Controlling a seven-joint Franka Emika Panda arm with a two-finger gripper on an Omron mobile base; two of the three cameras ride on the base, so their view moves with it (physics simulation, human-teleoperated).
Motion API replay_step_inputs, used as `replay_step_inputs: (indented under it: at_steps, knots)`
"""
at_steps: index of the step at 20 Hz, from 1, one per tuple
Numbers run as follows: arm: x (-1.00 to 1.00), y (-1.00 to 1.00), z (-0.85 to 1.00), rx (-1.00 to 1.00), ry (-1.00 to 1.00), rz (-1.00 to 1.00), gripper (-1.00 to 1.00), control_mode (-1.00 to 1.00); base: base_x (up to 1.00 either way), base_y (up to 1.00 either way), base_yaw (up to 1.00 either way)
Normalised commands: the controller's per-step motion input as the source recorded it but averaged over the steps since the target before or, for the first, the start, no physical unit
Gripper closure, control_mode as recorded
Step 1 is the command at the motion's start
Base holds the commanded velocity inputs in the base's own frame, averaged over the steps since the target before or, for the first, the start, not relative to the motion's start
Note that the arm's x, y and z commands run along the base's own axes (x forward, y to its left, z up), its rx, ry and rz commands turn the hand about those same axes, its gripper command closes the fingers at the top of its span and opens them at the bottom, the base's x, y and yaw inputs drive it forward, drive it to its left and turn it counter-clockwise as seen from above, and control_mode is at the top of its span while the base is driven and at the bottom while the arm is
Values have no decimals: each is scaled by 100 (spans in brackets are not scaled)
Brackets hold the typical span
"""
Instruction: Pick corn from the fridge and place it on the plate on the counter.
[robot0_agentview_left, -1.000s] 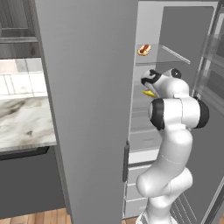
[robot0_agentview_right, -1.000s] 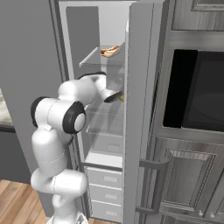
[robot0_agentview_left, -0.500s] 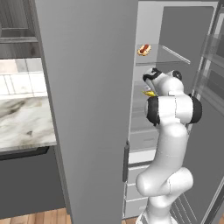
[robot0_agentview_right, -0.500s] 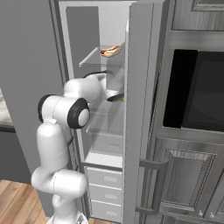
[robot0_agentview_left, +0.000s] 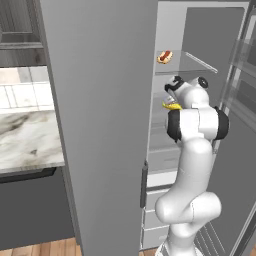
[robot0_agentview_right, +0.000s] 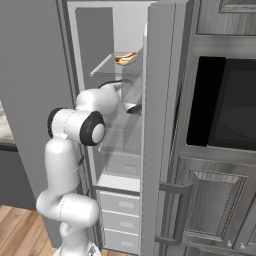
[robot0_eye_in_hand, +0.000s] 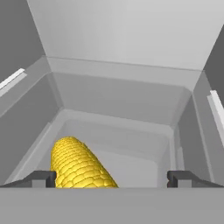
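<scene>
The fridge (robot0_agentview_left: 100, 125) stands with its wide door swung open, and my arm reaches in at middle shelf height. The yellow corn (robot0_eye_in_hand: 78, 166) lies on the glass shelf, pointing toward the back wall. My gripper (robot0_eye_in_hand: 111, 178) is open, and the cob's near end sits between the fingers, close to the left fingertip (robot0_eye_in_hand: 43, 178) and well apart from the right one. From the base, the corn (robot0_agentview_left: 171, 106) peeks out just below my hand. A strip of the marble counter (robot0_agentview_left: 25, 135) shows at the left. The plate is out of view.
A hot dog (robot0_agentview_left: 164, 56) lies on the shelf above the corn, also seen as the hot dog (robot0_agentview_right: 126, 58) from the right. White drawers (robot0_agentview_right: 120, 210) fill the fridge's lower part. A dark built-in oven (robot0_agentview_right: 225, 110) stands to the right of the fridge.
My arm has pushed a little deeper into the fridge, elbow rising and hand closing in on the corn. The jaws have stayed open and the corn has not moved.
</scene>
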Motion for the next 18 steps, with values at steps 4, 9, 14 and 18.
replay_step_inputs:
  at_steps: [4, 9, 14, 18]
  knots:
    - [0, 0, -9, -2, 12, 0, -100, -100, 0, 0, 0]
    - [-4, 0, -9, -2, 0, 0, -100, -100, 0, 0, 0]
    - [0, 0, 0, 0, 0, 0, -100, -100, 0, 0, 0]
    - [0, 0, -6, 0, 0, 0, -100, -100, 0, 0, 0]
